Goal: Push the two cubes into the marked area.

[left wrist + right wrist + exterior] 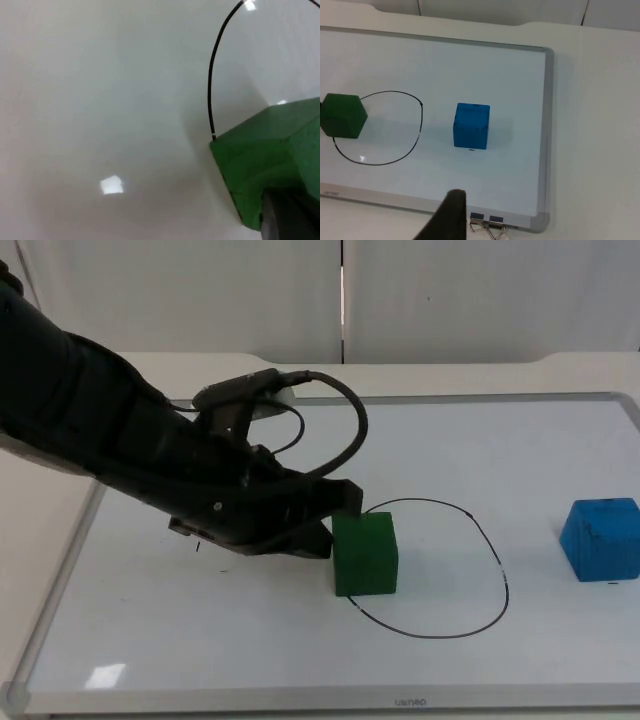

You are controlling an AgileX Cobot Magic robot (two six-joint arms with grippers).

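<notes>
Currently the left gripper [335,523] is sitting low on the whiteboard [250,640], left of centre in the top view, pressing against the left face of the green cube [365,554]. Whether its fingers are parted or closed cannot be told; the arm body is covering them. The green cube is standing on the left edge of the marked area [470,570], a black hand-drawn loop at centre frame, straddling the line with its larger part inside. In the left wrist view the green cube [270,170] is lying directly against the dark fingertip [287,220], with the black line [215,75] curving away behind it.

The blue cube [601,539] is resting at the right edge of the top view, well apart from the loop and outside it. The right wrist view is looking at the blue cube [471,126] from a distance, with the right arm waiting off the board; the state of the right gripper [447,215] cannot be told.
</notes>
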